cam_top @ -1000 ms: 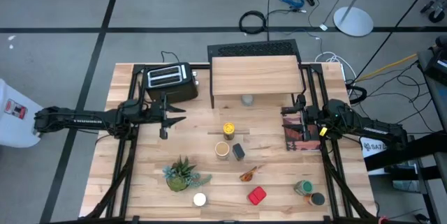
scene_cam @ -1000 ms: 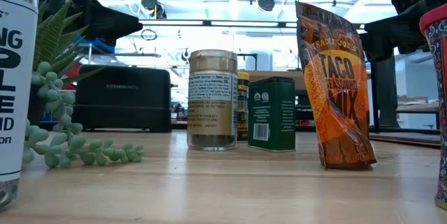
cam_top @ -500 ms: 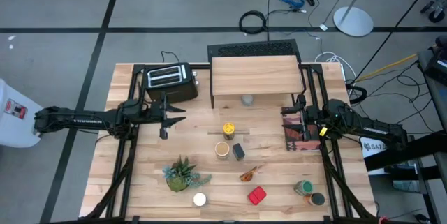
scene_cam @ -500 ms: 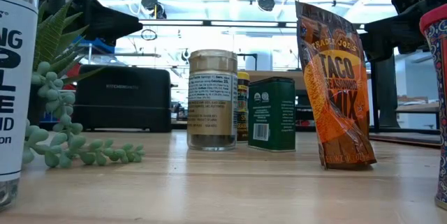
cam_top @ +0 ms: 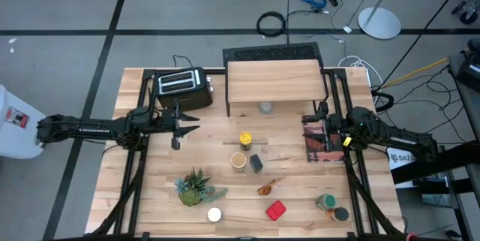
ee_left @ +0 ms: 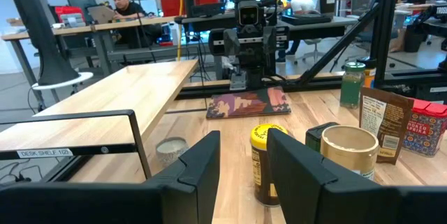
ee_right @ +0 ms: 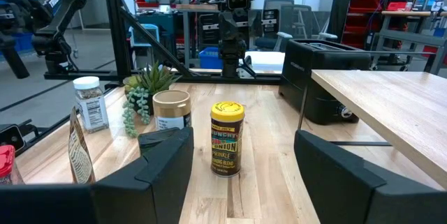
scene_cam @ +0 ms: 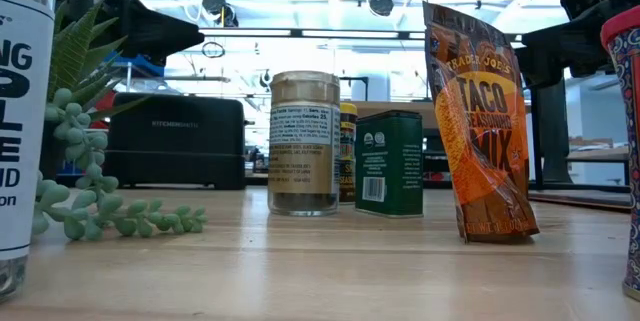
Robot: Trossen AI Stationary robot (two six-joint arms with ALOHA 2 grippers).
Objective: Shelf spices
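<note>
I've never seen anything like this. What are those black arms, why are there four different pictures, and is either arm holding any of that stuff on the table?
Those are two robot arms, each ending in a two-finger gripper. One picture looks straight down, one sits at tabletop height, and two come from cameras on the arms' wrists. From above, the left gripper hovers near the black toaster; the right gripper hovers over a flat patterned packet. Both are open and hold nothing. On the wooden table stand spice containers: a yellow-lidded jar, a tan-lidded jar, a dark square tin, a taco seasoning pouch, a red tin and a white-capped shaker, plus a small potted plant. At the back is the shelf.
</note>
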